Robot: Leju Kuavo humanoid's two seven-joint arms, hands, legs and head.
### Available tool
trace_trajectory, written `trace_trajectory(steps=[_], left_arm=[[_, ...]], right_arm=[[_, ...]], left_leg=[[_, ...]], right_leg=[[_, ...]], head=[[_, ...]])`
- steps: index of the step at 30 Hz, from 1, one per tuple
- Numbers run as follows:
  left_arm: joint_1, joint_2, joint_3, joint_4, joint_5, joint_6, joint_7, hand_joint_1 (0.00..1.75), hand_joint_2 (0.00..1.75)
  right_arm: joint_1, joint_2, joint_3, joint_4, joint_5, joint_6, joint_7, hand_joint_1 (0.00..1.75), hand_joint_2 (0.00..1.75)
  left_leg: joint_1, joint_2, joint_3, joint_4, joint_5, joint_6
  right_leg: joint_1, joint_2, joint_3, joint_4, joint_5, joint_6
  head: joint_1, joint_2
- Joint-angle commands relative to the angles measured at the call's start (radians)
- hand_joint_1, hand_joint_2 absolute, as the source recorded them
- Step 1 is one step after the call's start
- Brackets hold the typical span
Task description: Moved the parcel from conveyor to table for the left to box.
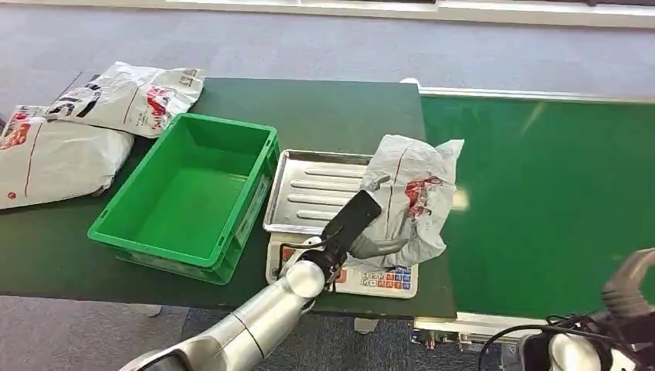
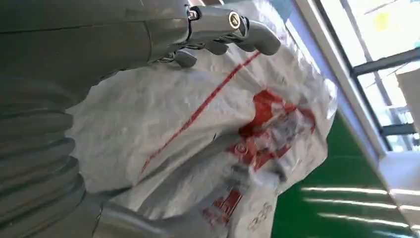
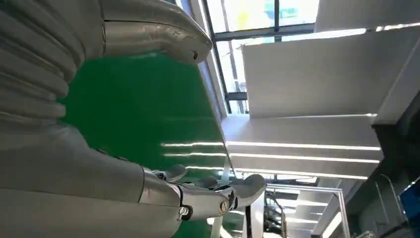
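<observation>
Reaching in from the lower middle of the head view, the robot's silver left arm (image 1: 255,321) ends in a left hand (image 1: 363,224) wrapped around a crumpled white parcel (image 1: 413,197). The parcel is a soft plastic mailing bag with a red logo and a thin red line. It sits over the right end of a ribbed metal tray (image 1: 309,189), the weighing pan of a scale (image 1: 382,278) whose coloured keypad faces the robot. Part of the bag hangs past the tray toward the green conveyor belt (image 1: 541,201) on the right.

The left hand grips the bag from the robot's side. In the left wrist view the thumb (image 2: 148,225) lies along one side of the parcel (image 2: 208,134) and the darker fingers (image 2: 237,27) curl over the opposite side, so the bag is clasped between them.

Just left of the tray stands a bright green plastic box (image 1: 189,197), open at the top, with nothing inside that I can see. Both rest on a dark green table (image 1: 332,108). Further left, at the table's far corner, two more white mailing bags (image 1: 85,127) lie overlapping.

The right hand (image 1: 629,290) sits low at the bottom right corner of the head view, beside the conveyor. The right wrist view shows its fingers (image 3: 218,191) and thumb (image 3: 153,34) apart, slightly curved, with nothing between them and the belt behind.
</observation>
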Motion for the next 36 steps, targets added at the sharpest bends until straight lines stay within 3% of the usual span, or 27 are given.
trace_trajectory(steps=[1,5,6,7,8,11,14,22,31,32,36], left_arm=[[-0.045,0.023,-0.24,0.08,0.015,0.0,0.016,1.75,1.75],[-0.06,0.023,-0.296,0.115,-0.008,0.048,0.046,1.75,1.75],[-0.068,0.023,-0.322,0.128,-0.038,0.065,0.066,1.38,1.75],[-0.074,0.023,-0.349,0.141,-0.07,0.077,0.097,0.1,1.75],[-0.076,0.023,-0.365,0.146,-0.093,0.089,0.113,0.0,1.75],[-0.083,0.023,-0.439,0.178,-0.23,0.11,0.229,0.0,1.75],[-0.073,0.023,-0.446,0.189,-0.27,0.118,0.253,0.0,1.75],[-0.071,0.023,-0.474,0.217,-0.445,0.202,0.361,0.0,1.75],[-0.054,0.023,-0.426,0.256,-0.476,0.216,0.363,0.02,1.75],[-0.052,0.023,-0.412,0.257,-0.468,0.226,0.34,1.75,1.75],[-0.053,0.023,-0.381,0.246,-0.438,0.256,0.304,1.75,1.75]], right_arm=[[0.006,0.01,-0.123,0.002,-0.027,0.869,0.0,0.0,1.75],[0.012,0.005,-0.112,0.003,-0.032,0.869,-0.003,0.0,1.75],[0.011,0.005,-0.111,0.003,-0.033,0.868,-0.004,0.0,1.75],[0.009,0.005,-0.11,0.002,-0.036,0.867,-0.006,0.0,1.75],[0.009,0.005,-0.109,0.002,-0.038,0.866,-0.006,0.0,1.75],[0.005,0.009,-0.101,0.003,-0.043,0.864,-0.005,0.0,1.75],[0.018,0.018,-0.095,0.001,-0.042,0.864,-0.006,0.0,1.75],[0.012,0.026,-0.08,-0.002,-0.038,0.866,-0.014,0.0,1.75],[-0.004,0.034,-0.072,0.014,-0.036,0.872,-0.014,0.0,1.75],[-0.008,0.034,-0.073,0.019,-0.034,0.873,-0.014,0.0,1.75],[-0.02,0.03,-0.075,0.035,-0.031,0.879,-0.014,0.0,1.75]], left_leg=[[0.0,0.0,0.003,-0.001,-0.001,0.0],[0.0,0.0,0.004,-0.002,-0.001,0.0],[0.0,0.001,0.007,-0.003,-0.001,0.0],[0.0,0.0,0.003,-0.001,-0.001,0.0],[0.0,0.001,0.005,-0.002,-0.001,0.0],[0.0,0.003,0.009,-0.004,-0.002,0.0],[0.0,0.001,0.004,-0.002,-0.001,0.0],[0.0,0.003,0.008,-0.003,-0.001,0.0],[0.0,0.003,0.008,-0.002,-0.001,0.0],[0.0,0.004,0.009,-0.003,-0.001,0.0],[0.0,0.007,0.011,-0.005,-0.001,0.0]], right_leg=[[0.0,0.001,0.003,-0.002,-0.001,-0.001],[0.0,0.0,0.005,-0.002,-0.001,-0.001],[0.0,0.002,0.006,-0.003,-0.001,-0.001],[0.0,0.0,0.004,-0.002,-0.001,0.0],[0.0,0.002,0.005,-0.003,-0.001,-0.001],[0.001,0.004,0.009,-0.006,0.0,-0.001],[0.0,0.001,0.004,-0.002,0.0,0.0],[0.0,0.003,0.007,-0.002,0.0,-0.001],[0.0,0.004,0.007,-0.002,0.0,0.0],[0.0,0.005,0.008,-0.003,0.0,-0.001],[0.0,0.008,0.01,-0.005,0.001,-0.001]], head=[[0.0,0.0],[0.0,0.0],[0.0,0.0],[0.0,0.0],[0.0,0.0],[0.0,0.0],[0.0,0.0],[0.0,0.0],[0.0,0.0],[0.0,0.0],[0.0,0.0]])
